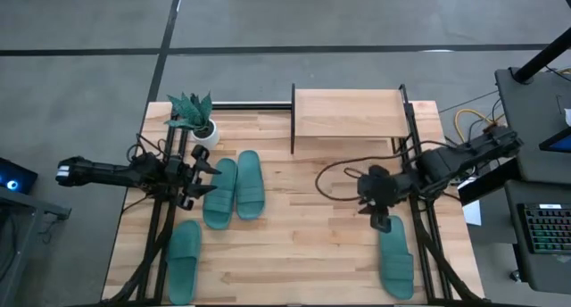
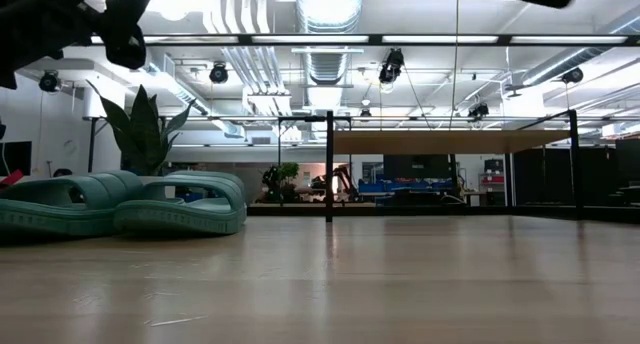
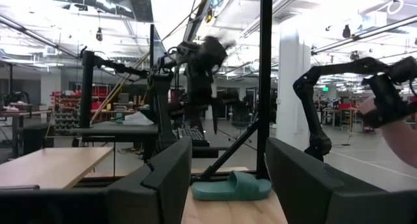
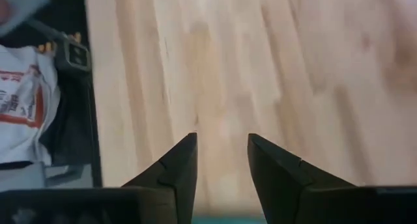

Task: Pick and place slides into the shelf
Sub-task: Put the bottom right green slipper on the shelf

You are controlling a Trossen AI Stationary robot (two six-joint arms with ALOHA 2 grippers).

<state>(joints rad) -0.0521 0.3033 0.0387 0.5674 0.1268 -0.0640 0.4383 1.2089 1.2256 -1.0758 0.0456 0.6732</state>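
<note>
Two teal slides (image 1: 220, 193) (image 1: 250, 184) lie side by side on their soles at the table's left. A third slide (image 1: 185, 261) lies nearer the front left, and a fourth slide (image 1: 395, 258) lies at the front right. The shelf (image 1: 348, 113) stands at the far edge, its top board bare. My left gripper (image 1: 212, 173) hovers open beside the pair of slides and holds nothing. My right gripper (image 1: 379, 219) points down, raised over the far end of the fourth slide. Its fingers (image 4: 182, 160) stand open over bare wood.
A small spiky plant in a white pot (image 1: 194, 118) stands at the far left, next to the black rails at the table's left edge (image 1: 293, 120). Bare wood (image 1: 312, 236) lies between the left slides and the right one. A monitor and a keyboard (image 1: 546, 228) sit off the table's right edge.
</note>
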